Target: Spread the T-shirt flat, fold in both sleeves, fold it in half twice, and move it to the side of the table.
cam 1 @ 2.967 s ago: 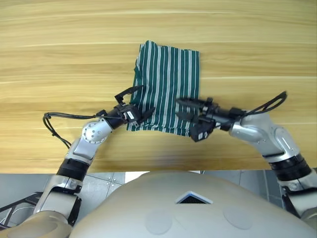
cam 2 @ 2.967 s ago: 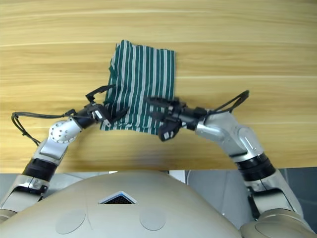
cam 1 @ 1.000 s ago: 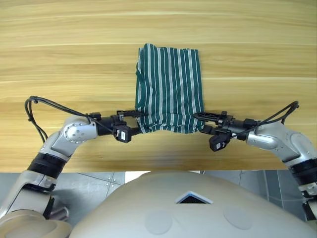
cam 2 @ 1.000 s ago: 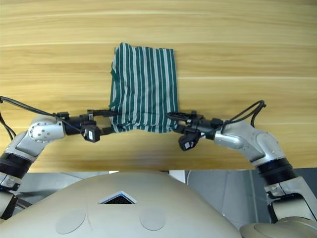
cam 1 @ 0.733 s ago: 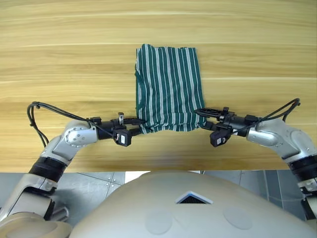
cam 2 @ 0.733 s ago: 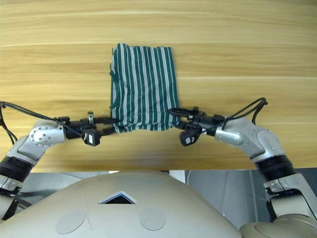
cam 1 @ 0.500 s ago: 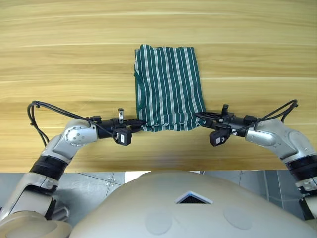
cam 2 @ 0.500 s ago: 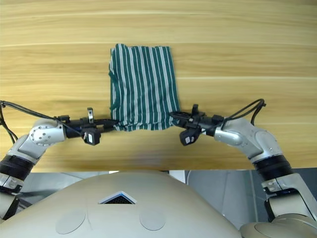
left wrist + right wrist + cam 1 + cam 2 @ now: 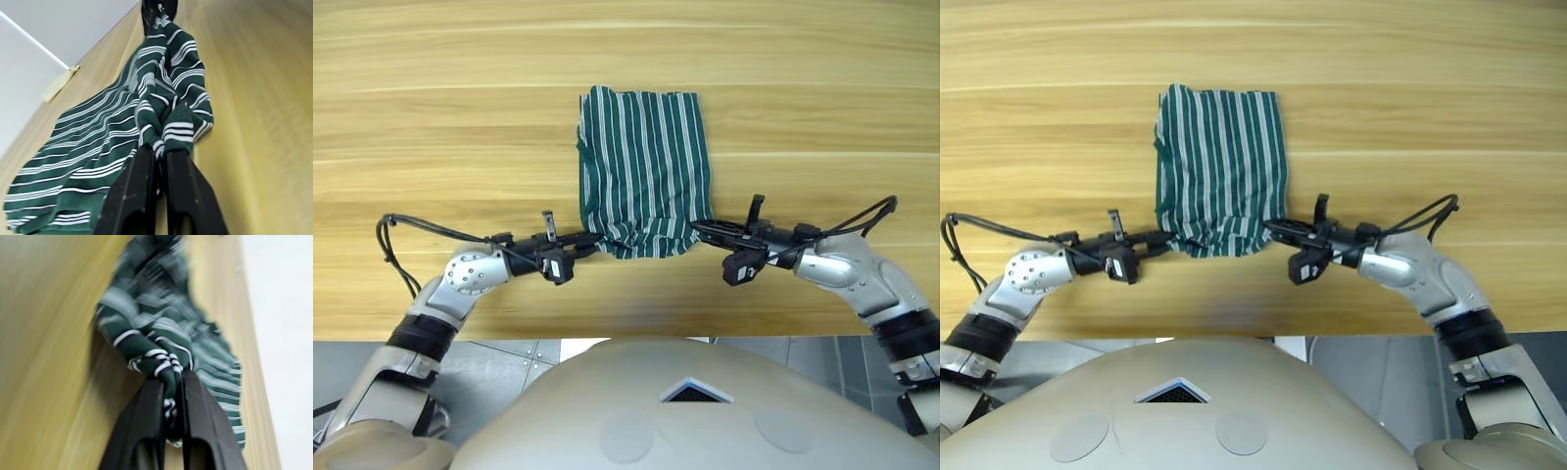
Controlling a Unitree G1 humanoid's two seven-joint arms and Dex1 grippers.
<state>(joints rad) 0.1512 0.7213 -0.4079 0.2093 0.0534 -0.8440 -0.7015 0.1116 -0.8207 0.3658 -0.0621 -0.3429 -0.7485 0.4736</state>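
The green T-shirt with white stripes (image 9: 644, 162) lies as a narrow folded rectangle on the wooden table (image 9: 431, 117), its near edge bunched between my two grippers. My left gripper (image 9: 596, 241) is shut on the near left corner, and the left wrist view shows the bunched cloth (image 9: 172, 128) pinched between its black fingers (image 9: 182, 196). My right gripper (image 9: 697, 228) is shut on the near right corner, with striped cloth (image 9: 161, 363) clamped between its fingers (image 9: 146, 431). The far edge of the shirt rests flat on the table.
Bare wood surrounds the shirt on the left, right and far side. The table's near edge (image 9: 607, 333) runs just below both arms. Black cables (image 9: 396, 230) loop from each wrist.
Both grippers have slid to the near corners and closed on them. The hem is now bunched between them.
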